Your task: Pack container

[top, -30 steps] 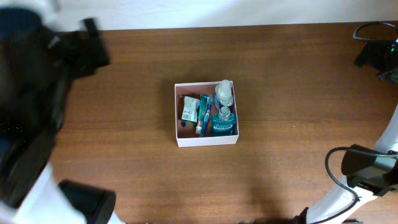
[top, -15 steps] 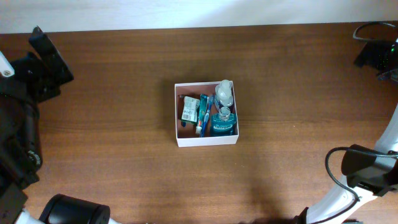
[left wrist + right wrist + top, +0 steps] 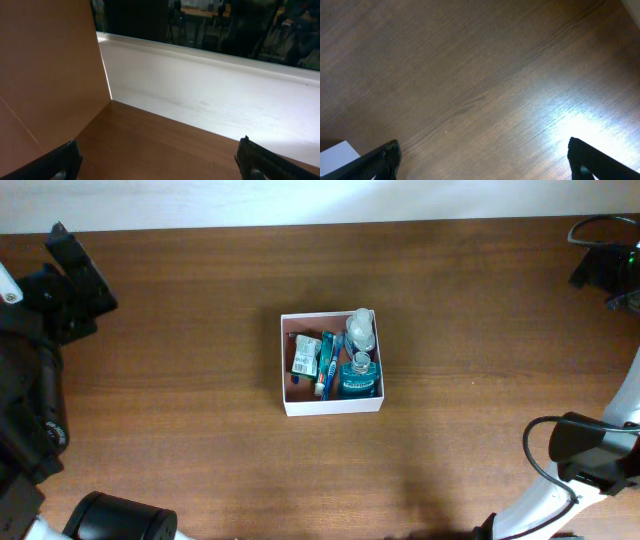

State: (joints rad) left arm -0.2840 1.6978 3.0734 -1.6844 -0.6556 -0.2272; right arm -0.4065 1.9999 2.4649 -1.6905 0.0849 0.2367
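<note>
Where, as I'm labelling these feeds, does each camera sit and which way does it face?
Overhead: above, looking straight down on the brown wooden table and the shallow white-walled square container; left arm and right arm show at the edges.
Left wrist: on the left arm, facing along the table toward a white ledge; open left gripper at the bottom.
Right wrist: on the right arm, facing down at bare wood; open right gripper at the bottom.
All share the table.

You see a brown wood-grain table (image 3: 470, 360) with the white-walled container (image 3: 330, 406) resting flat near its middle, its sides roughly square to the table's far edge.
</note>
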